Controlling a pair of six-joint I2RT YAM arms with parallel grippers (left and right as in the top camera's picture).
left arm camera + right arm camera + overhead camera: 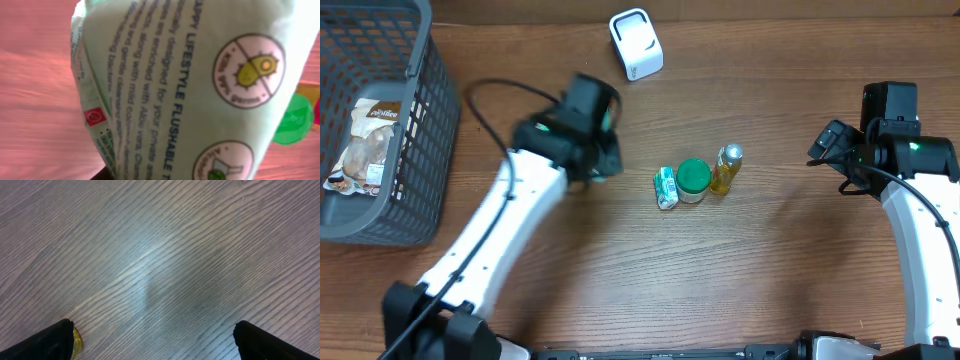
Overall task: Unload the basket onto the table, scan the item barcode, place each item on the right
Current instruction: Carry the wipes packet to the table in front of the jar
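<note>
Two robot arms reach over a brown wooden table [620,290]. Near the middle of the table three small things sit in a row, very close together: a small teal and white box [666,187], then a jar with a green lid [693,180], then a little yellow bottle [725,170]. The pack of wipes is in the left gripper. The left gripper [603,160] holds the pack above the table. In the left wrist view the pack of wipes [190,90] fills almost the whole picture, with blue words and round drawings on it, and the green lid [295,120] peeks out behind it on the right. The left jaws are holding the pack, but the fingers do not show there, so I cannot tell if they are wide or narrow. The right gripper [830,145] is far off on the right side, well apart from the three things. In its own view the right gripper [155,342] has its jaws spread wide with only bare wood between them, holding nothing. A small white box [636,44] sits at the far edge of the table. A grey basket [430,120] sits at the far left with a snack bag [365,140] inside it.
</note>
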